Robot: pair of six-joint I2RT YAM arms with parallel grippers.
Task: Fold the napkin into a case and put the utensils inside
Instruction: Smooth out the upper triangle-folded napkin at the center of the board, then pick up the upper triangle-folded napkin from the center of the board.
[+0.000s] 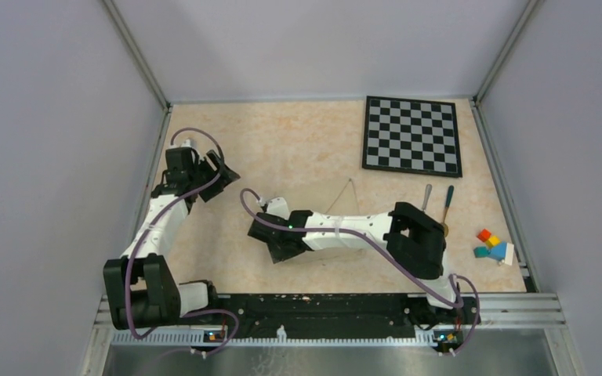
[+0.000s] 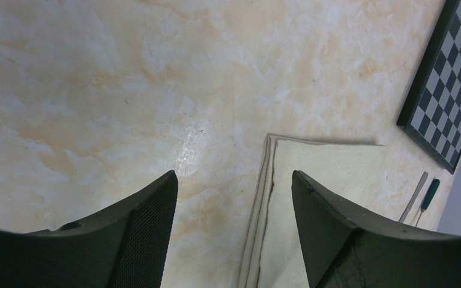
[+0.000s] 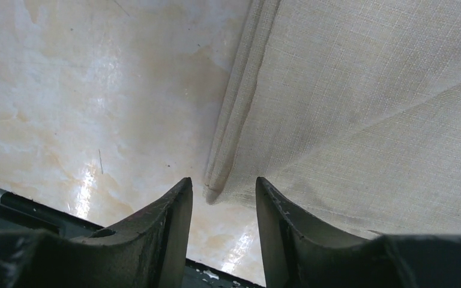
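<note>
In front of the black-and-white checkered board [image 1: 412, 135], the plain beige cloth napkin [image 2: 330, 180] is laid flat. Its corner farthest from the board is framed by the narrowly parted right gripper [image 3: 223, 181]; the left gripper [image 2: 234, 175] is spread wide, empty.

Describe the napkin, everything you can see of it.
The napkin is plain beige woven cloth, nearly the tabletop's colour. It lies flat and folded, with stacked layered edges along its left side and a faint diagonal crease. In the top view the right arm hides most of it. The right end effector, jaws open, straddles its near left corner; no grip shows.
</note>
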